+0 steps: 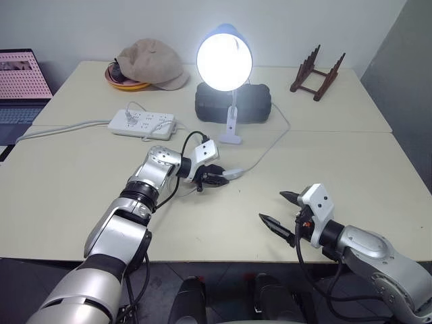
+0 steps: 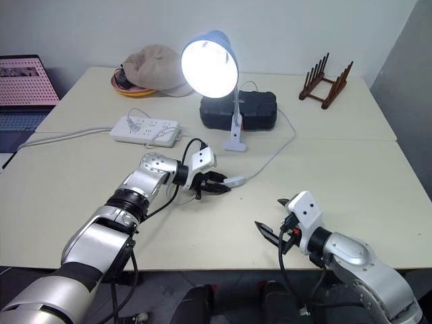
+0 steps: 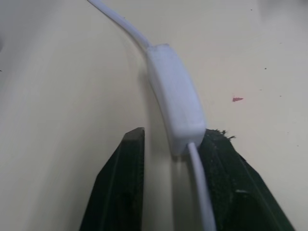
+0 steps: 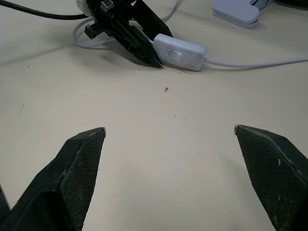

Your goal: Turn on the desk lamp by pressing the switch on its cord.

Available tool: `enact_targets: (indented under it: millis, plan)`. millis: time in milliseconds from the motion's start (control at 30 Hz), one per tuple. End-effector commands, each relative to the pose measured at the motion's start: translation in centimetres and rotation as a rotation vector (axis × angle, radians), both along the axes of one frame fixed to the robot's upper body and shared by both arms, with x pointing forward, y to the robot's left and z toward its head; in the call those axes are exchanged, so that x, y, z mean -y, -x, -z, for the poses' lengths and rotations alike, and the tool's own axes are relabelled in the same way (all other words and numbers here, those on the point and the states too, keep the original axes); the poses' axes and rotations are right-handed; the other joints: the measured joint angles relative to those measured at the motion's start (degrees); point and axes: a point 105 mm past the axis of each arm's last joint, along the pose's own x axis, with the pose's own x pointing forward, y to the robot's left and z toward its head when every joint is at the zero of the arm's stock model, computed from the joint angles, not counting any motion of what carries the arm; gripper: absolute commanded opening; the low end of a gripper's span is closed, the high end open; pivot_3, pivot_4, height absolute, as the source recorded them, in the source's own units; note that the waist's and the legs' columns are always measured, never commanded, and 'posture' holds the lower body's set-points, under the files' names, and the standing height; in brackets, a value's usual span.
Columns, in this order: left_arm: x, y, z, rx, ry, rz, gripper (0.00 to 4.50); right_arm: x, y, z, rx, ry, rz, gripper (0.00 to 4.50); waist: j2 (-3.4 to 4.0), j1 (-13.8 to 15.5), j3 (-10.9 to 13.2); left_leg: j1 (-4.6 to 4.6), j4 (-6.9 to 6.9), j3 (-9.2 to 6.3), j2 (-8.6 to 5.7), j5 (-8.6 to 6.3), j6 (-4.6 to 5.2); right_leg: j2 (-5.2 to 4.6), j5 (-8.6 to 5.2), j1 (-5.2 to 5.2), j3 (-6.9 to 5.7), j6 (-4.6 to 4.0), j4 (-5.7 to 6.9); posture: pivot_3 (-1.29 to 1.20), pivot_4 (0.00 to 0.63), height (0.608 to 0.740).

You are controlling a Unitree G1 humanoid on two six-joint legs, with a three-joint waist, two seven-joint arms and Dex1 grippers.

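The desk lamp (image 1: pixel 224 61) stands at the back middle of the table on its white base (image 1: pixel 230 139), its bulb glowing bright under the blue shade. Its thin white cord (image 1: pixel 270 148) curves forward to the switch (image 1: pixel 231 174), which lies on its edge on the table. My left gripper (image 1: pixel 219 175) sits at the switch's near end. In the left wrist view the switch (image 3: pixel 175 103) rests against one finger (image 3: pixel 231 183), with a gap to the other, so the jaws are open. My right gripper (image 1: pixel 272 206) hovers near the table's front edge, wide open and empty, and faces the switch (image 4: pixel 180 56).
A white power strip (image 1: pixel 142 123) lies left of the lamp, and a black case (image 1: pixel 233 102) sits behind its stem. At the back left a beige cap (image 1: pixel 152 64) covers an orange bowl (image 1: pixel 128 84). A wooden rack (image 1: pixel 317 74) stands back right, a laptop (image 1: pixel 20 84) far left.
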Motion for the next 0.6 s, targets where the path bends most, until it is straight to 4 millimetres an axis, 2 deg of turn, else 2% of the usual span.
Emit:
enact_targets:
  millis: [33,167,300,400,500,600]
  plan:
    - [-2.0,0.3,-3.1,0.026,0.056,0.021,2.72,1.2,-0.4,-0.1,0.066,0.051,-0.014,4.5,0.0,-0.15,0.0,0.0,0.0,0.0,0.0,0.0,0.0,0.01,0.0,0.0,0.0,0.0,0.01,0.0,0.15,0.74]
    - [-4.5,1.6,-4.5,0.034,0.047,0.01,3.58,1.9,-0.8,0.0,0.078,0.049,-0.035,4.5,0.01,-0.73,0.0,0.04,-0.06,0.01,0.03,0.0,0.0,0.03,0.05,-0.01,0.02,0.08,0.03,0.0,0.15,0.74]
    - [-7.0,3.5,-6.6,0.052,0.046,-0.036,4.44,2.3,-0.9,-1.5,0.089,0.028,-0.086,4.5,0.02,-0.93,0.02,0.08,-0.16,0.0,0.07,0.0,0.0,0.04,0.07,-0.01,-0.02,0.15,0.07,0.0,0.15,0.74]
    - [-8.9,4.1,-7.6,0.122,0.016,-0.13,4.44,2.7,-1.1,-2.3,0.086,0.028,-0.111,4.5,0.02,-0.91,0.02,0.1,-0.13,-0.02,0.08,0.0,0.0,0.04,0.06,0.02,-0.03,0.13,0.07,0.0,0.15,0.74]
    - [-10.7,5.2,-7.5,0.141,0.007,-0.219,4.44,3.4,-1.8,-2.9,0.08,0.047,-0.124,4.5,0.02,-0.8,0.01,0.29,-0.11,0.01,0.07,0.0,-0.01,0.0,-0.06,0.16,0.0,-0.08,0.05,0.0,0.15,0.74]
    - [-11.2,5.5,-6.8,0.148,0.004,-0.284,4.44,3.4,-2.5,-3.2,0.077,0.04,-0.134,4.5,0.02,-0.74,0.01,0.38,-0.09,0.01,0.07,0.0,-0.01,-0.01,-0.07,0.25,0.0,-0.1,0.05,0.0,0.15,0.74]
